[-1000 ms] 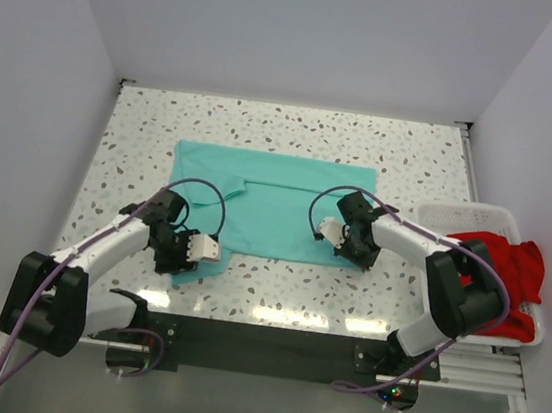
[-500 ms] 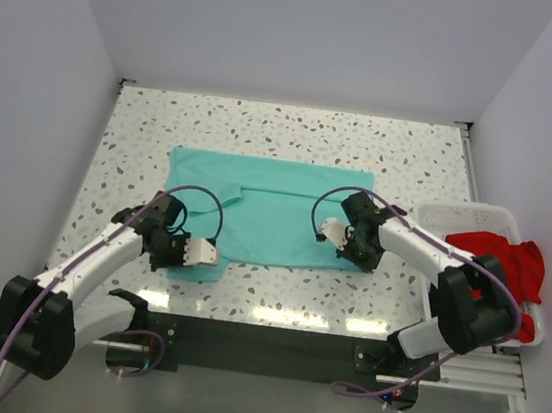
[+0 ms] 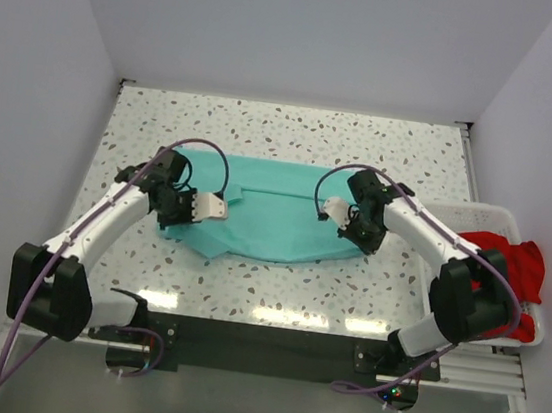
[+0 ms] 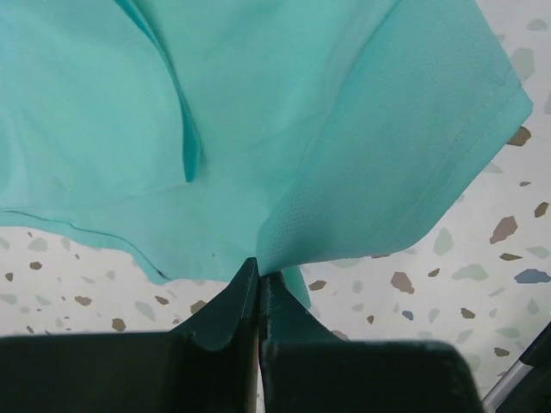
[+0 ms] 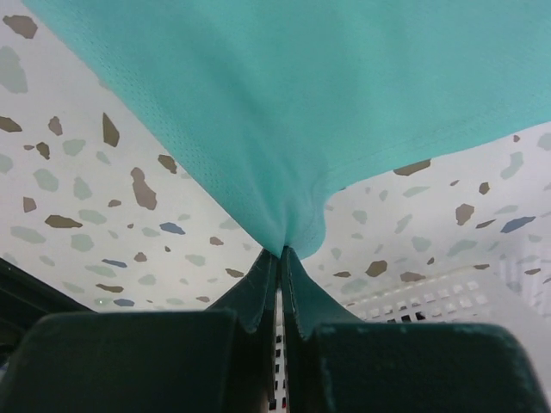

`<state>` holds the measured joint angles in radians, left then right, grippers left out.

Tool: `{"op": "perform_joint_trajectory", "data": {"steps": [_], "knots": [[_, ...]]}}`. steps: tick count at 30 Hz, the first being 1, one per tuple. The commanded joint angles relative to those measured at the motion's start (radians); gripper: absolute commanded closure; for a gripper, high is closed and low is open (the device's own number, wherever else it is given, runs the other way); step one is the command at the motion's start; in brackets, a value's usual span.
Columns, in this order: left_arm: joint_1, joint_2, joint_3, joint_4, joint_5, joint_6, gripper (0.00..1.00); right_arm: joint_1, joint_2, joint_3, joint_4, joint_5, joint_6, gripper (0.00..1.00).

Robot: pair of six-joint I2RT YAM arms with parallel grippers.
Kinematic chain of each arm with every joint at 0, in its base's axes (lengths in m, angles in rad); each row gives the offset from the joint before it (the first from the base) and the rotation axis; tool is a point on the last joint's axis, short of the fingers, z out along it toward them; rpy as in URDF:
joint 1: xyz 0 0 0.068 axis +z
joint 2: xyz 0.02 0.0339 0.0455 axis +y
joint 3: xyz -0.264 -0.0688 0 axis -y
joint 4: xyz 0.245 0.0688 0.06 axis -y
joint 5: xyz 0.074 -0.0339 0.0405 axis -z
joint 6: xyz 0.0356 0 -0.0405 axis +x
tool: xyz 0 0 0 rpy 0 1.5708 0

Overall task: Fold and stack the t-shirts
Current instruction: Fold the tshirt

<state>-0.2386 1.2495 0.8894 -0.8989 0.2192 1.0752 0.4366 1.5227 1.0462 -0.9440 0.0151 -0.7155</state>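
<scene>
The teal t-shirt [image 3: 273,228] lies spread across the middle of the speckled table, its near edge lifted and drawn toward the back. My left gripper [image 3: 217,207] is shut on the shirt's near left corner; in the left wrist view the fabric [image 4: 258,129] rises out of the pinched jaws of the left gripper [image 4: 258,268]. My right gripper [image 3: 334,212] is shut on the near right corner, where cloth [image 5: 284,103] bunches into the closed right gripper [image 5: 281,251]. The red t-shirt [image 3: 502,267] lies crumpled in the basket at the right.
A white slatted basket [image 3: 453,217] stands at the table's right edge, close to my right arm; its wall [image 5: 448,297] shows behind the right fingers. White walls enclose the table [image 3: 296,128] at the left, back and right.
My left gripper closed on the teal shirt's near left corner. Both grippers then moved toward the back of the table, carrying the shirt's near edge up and over with them.
</scene>
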Motion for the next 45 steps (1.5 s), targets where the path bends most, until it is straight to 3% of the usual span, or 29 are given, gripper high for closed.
{"op": "perform_joint_trajectory", "data": {"steps": [1,7,18,45], "knots": [[0.033,0.059,0.109,0.045,-0.011,0.012,1.0,-0.056,0.051,0.078,-0.05,-0.012,-0.044,1.0],[0.067,0.151,0.213,0.092,0.002,0.031,1.0,-0.153,0.128,0.184,-0.075,-0.076,-0.082,1.0],[0.088,0.283,0.33,0.155,-0.012,0.035,1.0,-0.168,0.258,0.348,-0.07,-0.073,-0.101,1.0],[0.124,0.453,0.395,0.232,-0.024,0.023,1.0,-0.207,0.445,0.503,-0.07,-0.035,-0.128,1.0]]}}
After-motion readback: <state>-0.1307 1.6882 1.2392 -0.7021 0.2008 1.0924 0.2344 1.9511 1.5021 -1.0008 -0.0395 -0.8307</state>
